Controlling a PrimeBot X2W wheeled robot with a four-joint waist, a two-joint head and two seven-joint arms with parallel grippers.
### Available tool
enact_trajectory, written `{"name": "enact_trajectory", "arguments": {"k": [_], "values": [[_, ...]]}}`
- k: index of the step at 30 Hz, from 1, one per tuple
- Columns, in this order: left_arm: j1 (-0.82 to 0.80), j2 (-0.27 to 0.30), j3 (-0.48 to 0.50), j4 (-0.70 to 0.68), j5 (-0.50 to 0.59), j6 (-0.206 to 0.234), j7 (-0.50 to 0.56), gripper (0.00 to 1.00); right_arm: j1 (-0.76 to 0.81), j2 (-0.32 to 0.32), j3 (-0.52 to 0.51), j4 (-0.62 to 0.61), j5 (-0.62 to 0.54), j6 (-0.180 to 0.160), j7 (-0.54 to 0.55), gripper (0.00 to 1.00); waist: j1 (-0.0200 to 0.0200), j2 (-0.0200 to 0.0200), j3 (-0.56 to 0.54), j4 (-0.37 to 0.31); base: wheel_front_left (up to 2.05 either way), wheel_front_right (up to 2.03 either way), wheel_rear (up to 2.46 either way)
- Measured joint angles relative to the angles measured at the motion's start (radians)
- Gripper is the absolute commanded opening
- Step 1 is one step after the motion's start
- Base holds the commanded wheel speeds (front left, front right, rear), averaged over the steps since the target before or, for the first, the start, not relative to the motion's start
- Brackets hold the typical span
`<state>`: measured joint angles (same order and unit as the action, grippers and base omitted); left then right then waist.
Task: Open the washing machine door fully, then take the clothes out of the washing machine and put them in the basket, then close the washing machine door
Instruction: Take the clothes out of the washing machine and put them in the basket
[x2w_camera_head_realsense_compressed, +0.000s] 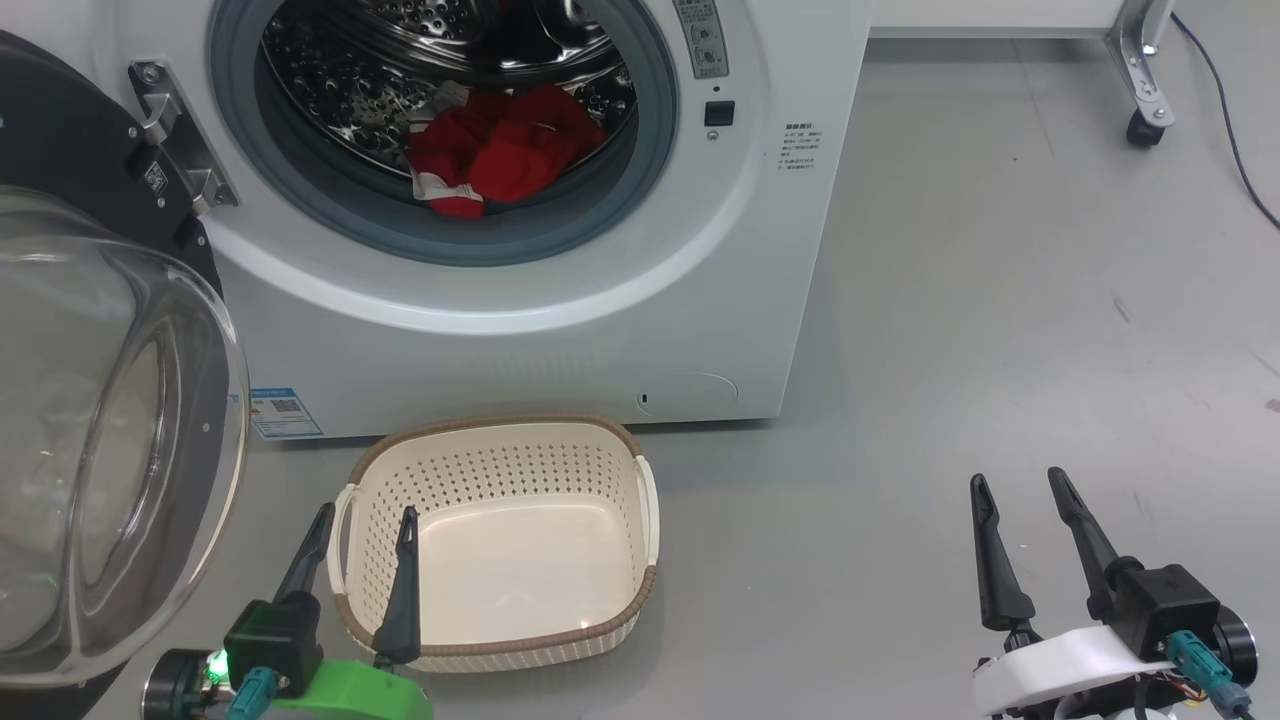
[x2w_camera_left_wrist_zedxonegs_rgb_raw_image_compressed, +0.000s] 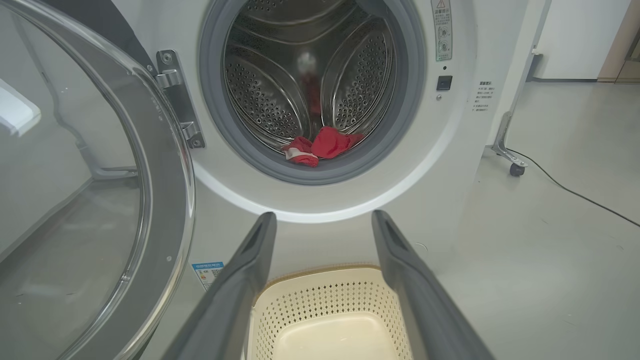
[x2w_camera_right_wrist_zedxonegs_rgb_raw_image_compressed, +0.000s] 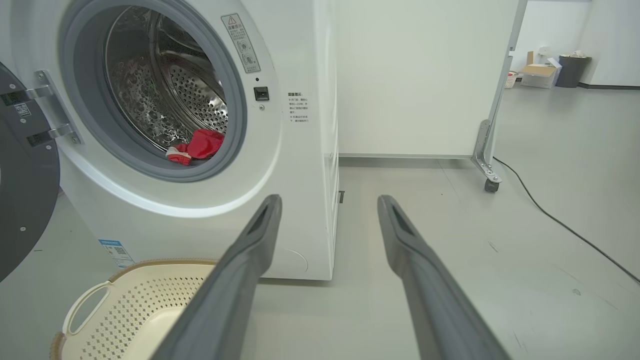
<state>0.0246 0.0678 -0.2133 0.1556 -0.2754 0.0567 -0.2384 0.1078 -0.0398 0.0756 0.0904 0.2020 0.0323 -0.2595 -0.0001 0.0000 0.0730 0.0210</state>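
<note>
The left fingers (x2w_camera_head_realsense_compressed: 403, 590) and right fingers (x2w_camera_head_realsense_compressed: 995, 570) stand wide, empty. The clothes (x2w_camera_head_realsense_compressed: 495, 150) lie crumpled low in the drum (x2w_camera_head_realsense_compressed: 330, 90), well ahead of the left fingers, past the basket (x2w_camera_head_realsense_compressed: 500, 425). Probably light and limp: pinch a raised fold, deeply.

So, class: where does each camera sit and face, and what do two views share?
Head view: on the head, facing down at the washing machine and basket; left tool, right tool below.
Left wrist view: on that wrist, along its fingers into the drum.
Right wrist view: along its fingers, past the machine's corner.
Both wrist views share the clothes.
</note>
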Motion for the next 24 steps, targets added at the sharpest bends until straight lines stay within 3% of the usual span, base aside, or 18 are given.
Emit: {"name": "enact_trajectory", "arguments": {"k": [24], "values": [[0.0,-0.001,0.003,-0.002,0.0,0.009,0.0,1.0,0.0,0.0,0.007,-0.001,0.0,0.0,0.0,1.0,0.0,0.0,-0.008,0.005,0.85,-0.85,0.0]]}}
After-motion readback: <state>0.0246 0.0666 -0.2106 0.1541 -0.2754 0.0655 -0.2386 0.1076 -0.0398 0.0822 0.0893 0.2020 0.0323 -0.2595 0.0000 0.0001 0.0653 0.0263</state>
